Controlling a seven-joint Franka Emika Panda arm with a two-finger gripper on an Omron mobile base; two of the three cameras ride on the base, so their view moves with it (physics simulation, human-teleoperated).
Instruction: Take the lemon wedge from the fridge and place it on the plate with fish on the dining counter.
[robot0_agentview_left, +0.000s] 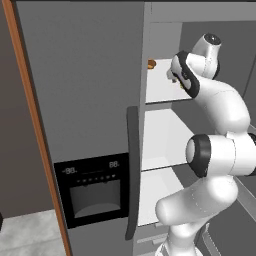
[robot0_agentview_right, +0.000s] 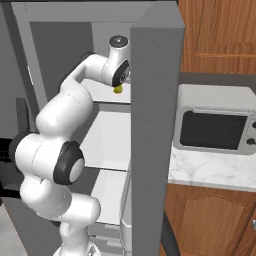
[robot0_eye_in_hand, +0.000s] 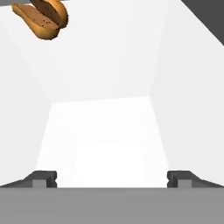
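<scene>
The fridge (robot0_agentview_left: 90, 75) has its left door shut and its right compartment open, with white shelves inside. My arm reaches onto the top shelf (robot0_agentview_left: 161, 91). The lemon wedge (robot0_agentview_right: 118, 89), tiny and yellow, lies on that shelf just under my hand (robot0_agentview_right: 119, 72). In the hand view my gripper (robot0_eye_in_hand: 112, 179) is open, fingertips (robot0_eye_in_hand: 43, 179) wide apart, with only bare white shelf floor between them. The plate with fish and the dining counter are out of view.
An orange-brown lump (robot0_eye_in_hand: 43, 19) sits at the shelf's far left (robot0_agentview_left: 151, 63). The open fridge door's edge (robot0_agentview_right: 155, 125) stands close on the arm's right. Beyond it a microwave (robot0_agentview_right: 215, 127) rests on a marble wall counter (robot0_agentview_right: 200, 172). Two lower shelves (robot0_agentview_left: 157, 135) are bare.
</scene>
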